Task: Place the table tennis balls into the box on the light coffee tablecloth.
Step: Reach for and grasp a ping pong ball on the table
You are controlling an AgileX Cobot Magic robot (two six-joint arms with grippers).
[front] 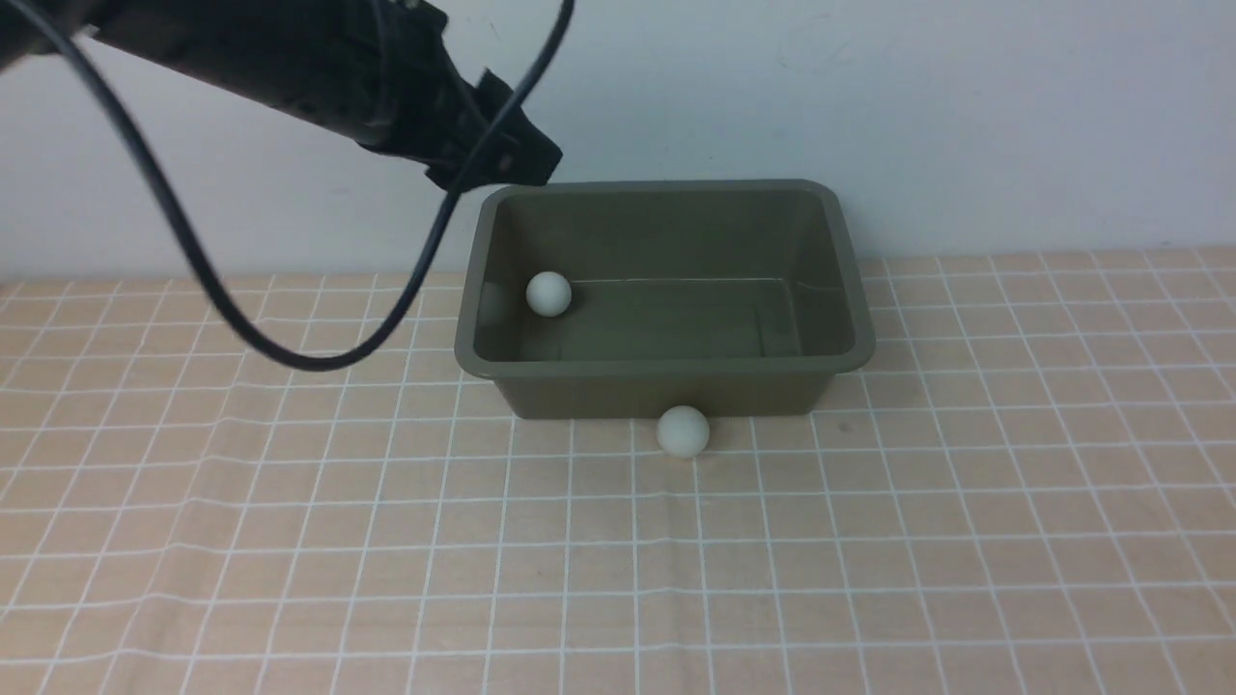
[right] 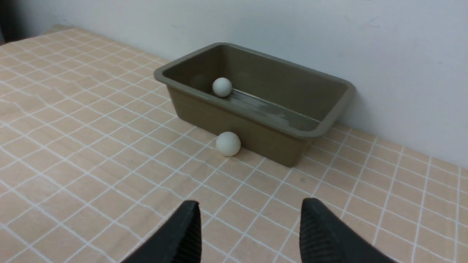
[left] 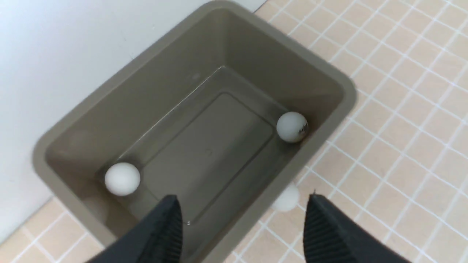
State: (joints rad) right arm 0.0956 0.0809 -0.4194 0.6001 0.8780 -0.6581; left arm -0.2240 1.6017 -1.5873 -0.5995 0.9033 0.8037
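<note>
The box stands on the light coffee tablecloth against the back wall. In the left wrist view two table tennis balls lie inside the box: one ball near its left end, another by the front wall. The front view shows only the left ball inside. A third ball rests on the cloth, touching the box's front wall. My left gripper hangs open and empty above the box's left end, also visible from the front. My right gripper is open and empty over the cloth.
A white wall rises directly behind the box. The left arm's black cable loops down to the left of the box. The cloth is slightly creased in front.
</note>
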